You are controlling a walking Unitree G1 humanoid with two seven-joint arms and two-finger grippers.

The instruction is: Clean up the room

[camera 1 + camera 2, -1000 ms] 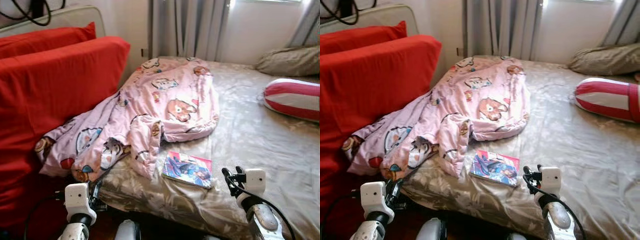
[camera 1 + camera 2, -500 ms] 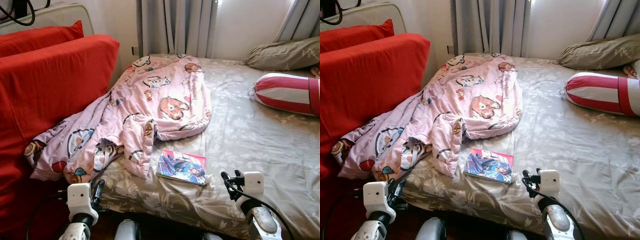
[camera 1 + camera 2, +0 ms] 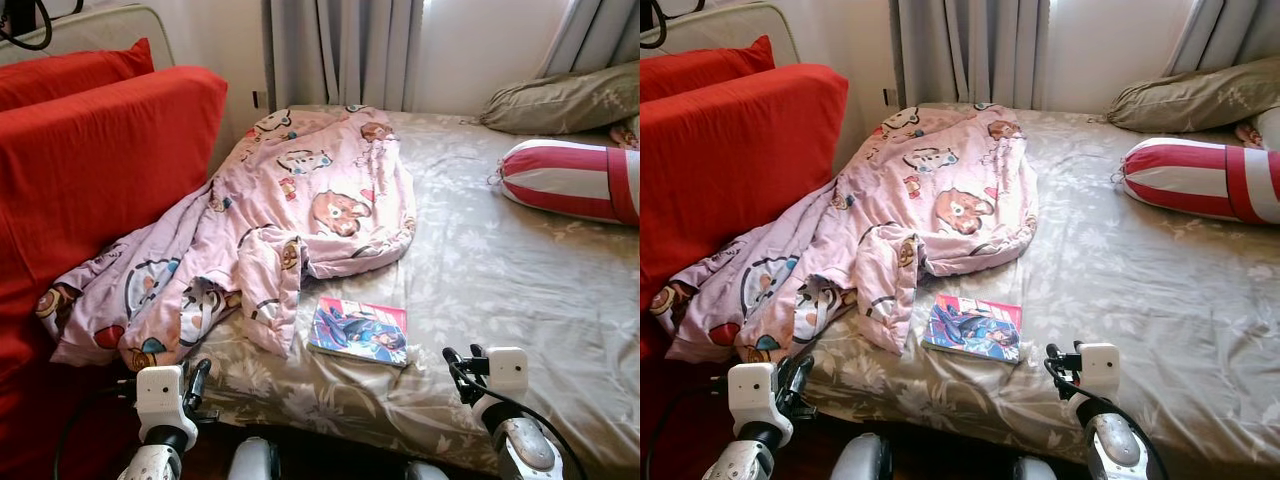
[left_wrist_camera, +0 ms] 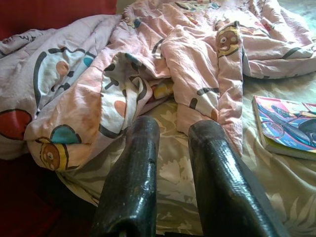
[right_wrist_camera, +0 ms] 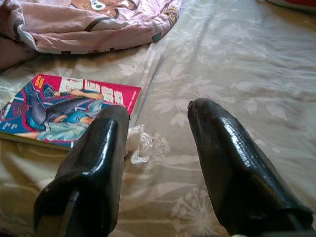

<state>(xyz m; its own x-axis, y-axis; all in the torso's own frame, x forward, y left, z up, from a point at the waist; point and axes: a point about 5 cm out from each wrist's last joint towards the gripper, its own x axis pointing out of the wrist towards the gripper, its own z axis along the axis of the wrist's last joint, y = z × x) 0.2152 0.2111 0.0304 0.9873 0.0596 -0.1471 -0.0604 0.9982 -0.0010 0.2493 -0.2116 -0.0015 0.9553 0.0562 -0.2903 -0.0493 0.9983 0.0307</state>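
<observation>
**A:** What is cut off or hard to read here?

**B:** The red-and-white striped bolster (image 3: 578, 179) runs off the right edge, and so does the tan pillow (image 3: 563, 98) behind it at the head of the bed (image 3: 500, 270). The pink cartoon blanket (image 3: 262, 225) is bunched up, spilling off the bed's left edge against the red cushions (image 3: 95, 170), so the sheet under it is hidden. Beside the book (image 3: 361, 330) lies a small crumpled clear scrap (image 5: 138, 143); I cannot tell what it is.

**A:** Where is the book?

**B:** Flat on the flowered sheet near the foot edge, cover up, just beside a hanging fold of the blanket but not under it, as far as I can see. In the right wrist view it (image 5: 66, 109) is partly hidden by one black finger.

**A:** And the end effectors?

**B:** The left end effector (image 4: 170, 136) hovers low at the bed's near left corner, its fingers (image 4: 136, 168) slightly parted with a narrow gap, holding nothing, aimed at the blanket's drooping end. The right end effector (image 5: 158, 116) hovers over the foot edge just right of the book, fingers spread wider, nothing between them but sheet and the scrap.

**A:** Anything else around?

**B:** Grey curtains (image 3: 340, 50) hang behind the bed, and a pale headboard-like frame (image 3: 90, 25) with black cable sits above the cushions.
</observation>
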